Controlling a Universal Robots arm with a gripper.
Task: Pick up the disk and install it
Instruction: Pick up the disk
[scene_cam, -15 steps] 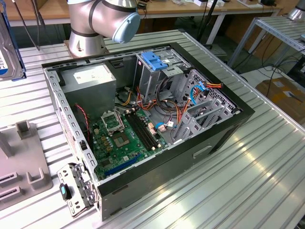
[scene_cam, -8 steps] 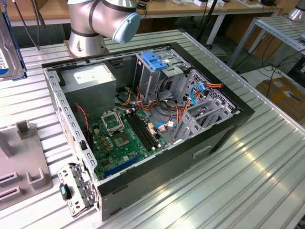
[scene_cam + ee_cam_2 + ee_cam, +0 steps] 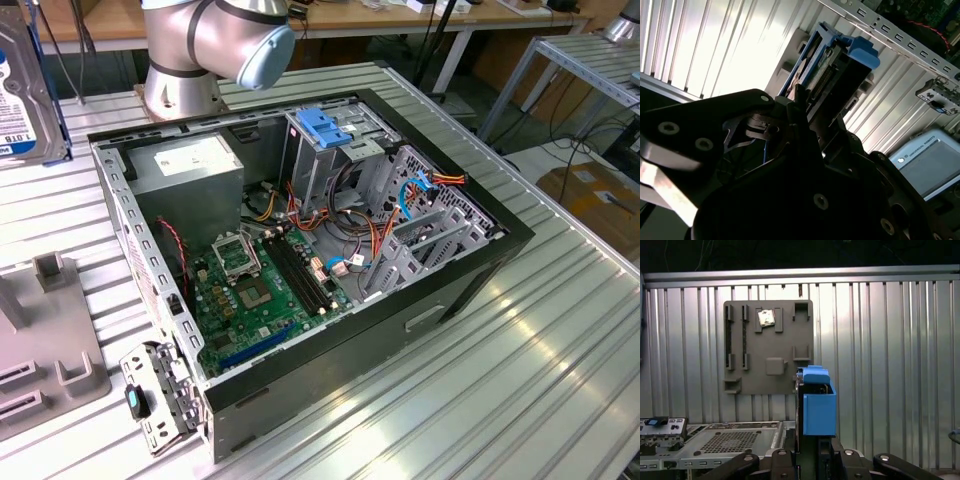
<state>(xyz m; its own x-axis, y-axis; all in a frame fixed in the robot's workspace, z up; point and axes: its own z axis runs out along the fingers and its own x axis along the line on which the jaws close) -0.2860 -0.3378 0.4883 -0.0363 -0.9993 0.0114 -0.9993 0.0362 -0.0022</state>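
Gripper (image 3: 802,107): fingers pinched on the hard disk (image 3: 818,407) with blue side rails, held on edge above the ribbed table (image 3: 890,365), beside the grey fixture plate (image 3: 767,345).

Disk (image 3: 30,90), blue-railed, white-and-blue label, upright on edge, gripped by pincer (image 3: 812,452)

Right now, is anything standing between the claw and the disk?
Nothing visible does. In both wrist views the claw is shut directly on the disk, with no other object between them.
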